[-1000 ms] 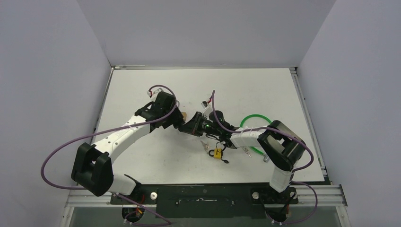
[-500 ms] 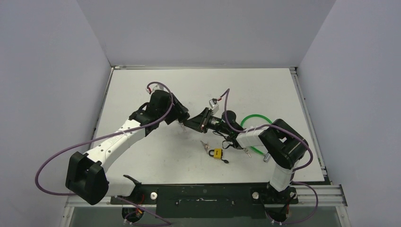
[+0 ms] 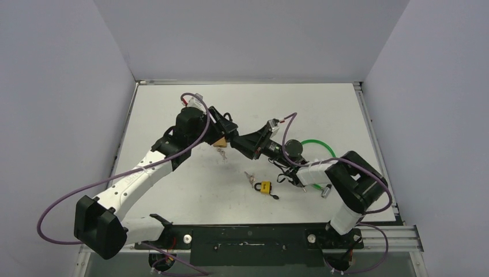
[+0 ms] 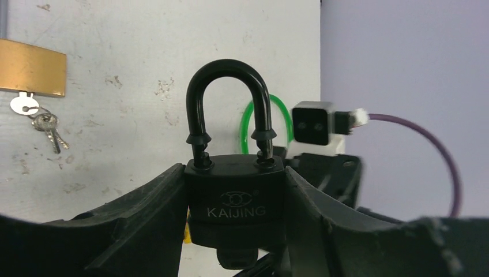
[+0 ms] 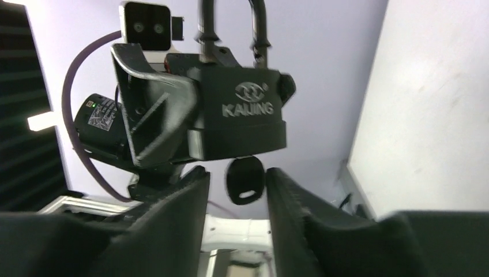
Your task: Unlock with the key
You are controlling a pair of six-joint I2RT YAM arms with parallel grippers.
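Observation:
My left gripper (image 4: 233, 173) is shut on a black KAIJING padlock (image 4: 233, 202), fingers pressing both sides of its body, and the shackle (image 4: 229, 104) rises above it. A black-headed key (image 5: 245, 180) sticks out of the padlock's (image 5: 242, 115) underside. My right gripper (image 5: 236, 173) stands open around the key head, with a gap on each side. In the top view both grippers meet above the table's middle, left gripper (image 3: 229, 134) facing right gripper (image 3: 245, 141).
A brass padlock (image 4: 32, 67) with a key ring (image 4: 46, 124) lies on the white table (image 3: 323, 109). A yellow padlock (image 3: 264, 186) and loose keys (image 3: 249, 176) lie nearer the arms. A green cable loop (image 3: 314, 142) lies right of centre.
Both grippers have moved together toward the back of the table. The right gripper's jaws have opened off the key head, which stays in the padlock.

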